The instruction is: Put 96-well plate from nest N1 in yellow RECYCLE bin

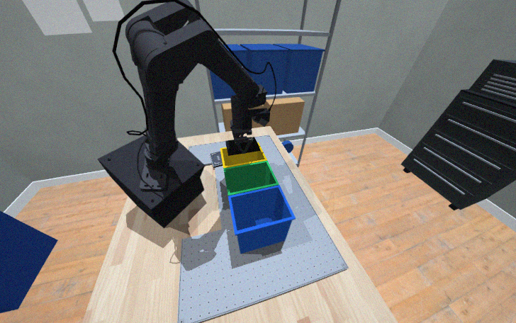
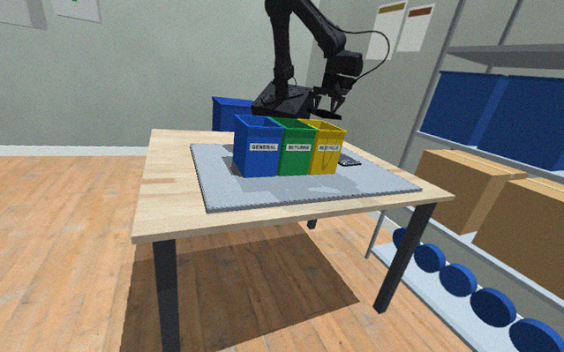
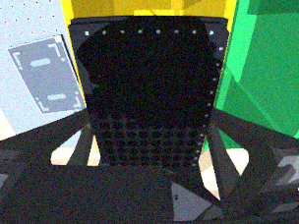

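My gripper (image 1: 242, 141) is shut on the black 96-well plate (image 3: 149, 93) and holds it flat, right over the open top of the yellow RECYCLE bin (image 1: 242, 156). In the wrist view the plate fills the middle, with the yellow bin's rim (image 3: 148, 7) above and beside it. In the exterior view the gripper (image 2: 328, 108) hangs just above the yellow bin (image 2: 326, 146). The empty plate nest N1 (image 3: 45, 74) lies on the grey mat to the left of the yellow bin; it also shows in the top view (image 1: 215, 158).
The green RETURNS bin (image 1: 250, 177) stands next to the yellow one, and the blue GENERAL bin (image 1: 261, 217) beyond it; all three are upright in a row. The arm's black base (image 1: 152, 178) sits on the table's left. A metal shelf (image 1: 266, 76) stands behind the table.
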